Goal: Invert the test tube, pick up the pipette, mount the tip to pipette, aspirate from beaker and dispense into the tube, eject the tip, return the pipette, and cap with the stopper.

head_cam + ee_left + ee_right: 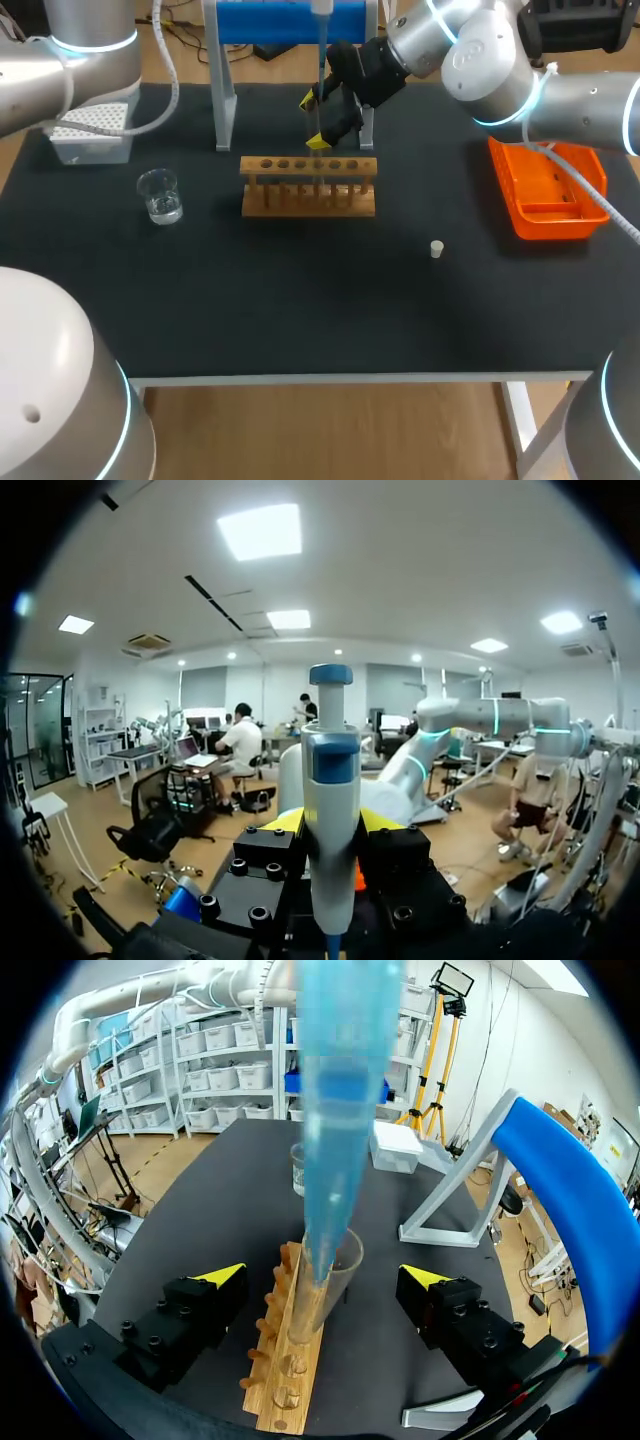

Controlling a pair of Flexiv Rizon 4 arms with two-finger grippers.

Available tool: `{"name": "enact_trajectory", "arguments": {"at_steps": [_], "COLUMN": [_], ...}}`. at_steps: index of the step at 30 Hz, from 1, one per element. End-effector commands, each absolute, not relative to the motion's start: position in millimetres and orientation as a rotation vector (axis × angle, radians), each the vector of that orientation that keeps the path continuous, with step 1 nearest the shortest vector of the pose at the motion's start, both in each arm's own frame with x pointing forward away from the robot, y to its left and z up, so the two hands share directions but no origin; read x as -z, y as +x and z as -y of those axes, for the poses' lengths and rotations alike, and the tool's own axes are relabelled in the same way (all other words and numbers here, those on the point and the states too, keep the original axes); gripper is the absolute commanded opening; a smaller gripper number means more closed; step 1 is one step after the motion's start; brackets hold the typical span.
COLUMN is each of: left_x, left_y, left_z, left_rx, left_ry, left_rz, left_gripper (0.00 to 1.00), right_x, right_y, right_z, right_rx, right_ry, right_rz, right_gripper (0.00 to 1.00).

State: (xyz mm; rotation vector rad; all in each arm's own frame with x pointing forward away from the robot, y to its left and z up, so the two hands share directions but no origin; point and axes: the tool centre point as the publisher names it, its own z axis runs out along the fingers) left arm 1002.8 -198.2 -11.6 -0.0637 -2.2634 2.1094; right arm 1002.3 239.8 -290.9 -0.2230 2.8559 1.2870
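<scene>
A white and blue pipette (pixel 332 780) stands upright with my left gripper (pixel 332 825) shut on its body. In the head view only the pipette's lower end (pixel 322 8) shows at the top edge, and the left gripper is out of that view. Its blue tip (pixel 335 1110) reaches down into the mouth of a clear test tube (pixel 330 1290) standing in the wooden rack (pixel 308 190). My right gripper (pixel 313 121) is open, its yellow-tipped fingers (pixel 225 1275) wide apart on either side of the tube without touching it. A glass beaker (pixel 160 195) of clear liquid stands left of the rack. The small white stopper (pixel 437 249) lies to the rack's right.
The blue pipette stand (pixel 290 22) rises just behind the rack. A white tip box (pixel 92 130) sits at the back left, and an orange bin (pixel 548 185) at the right. The wooden rack (pixel 285 1360) runs between the right fingers, with the beaker (pixel 297 1168) beyond it.
</scene>
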Motion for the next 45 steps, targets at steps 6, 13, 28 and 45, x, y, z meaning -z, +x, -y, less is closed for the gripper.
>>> {"name": "enact_trajectory", "arguments": {"at_steps": [6, 13, 28, 45], "left_x": [17.6, 21.8, 18.6, -6.0], "left_y": [1005.6, 1003.9, 1001.0, 991.8], "left_z": [198.0, 195.6, 191.7, 168.7], "left_rx": [-2.124, -2.138, -2.150, -2.140], "left_ry": [-0.057, -0.043, -0.033, -0.005], "left_rz": [2.247, 2.240, 2.249, 2.346], "left_gripper": [0.00, 0.00, 0.00, 0.00], "right_x": [289.5, 289.5, 289.5, 289.5], "right_y": [1002.4, 1002.4, 1002.4, 1002.4], "right_z": [-239.0, -239.0, -239.0, -239.0], "right_rx": [-1.281, -1.281, -1.281, -1.281], "right_ry": [-0.224, -0.224, -0.224, -0.224], "right_rz": [-2.861, -2.861, -2.861, -2.861], "right_gripper": [1.00, 1.00, 1.00, 1.00]}}
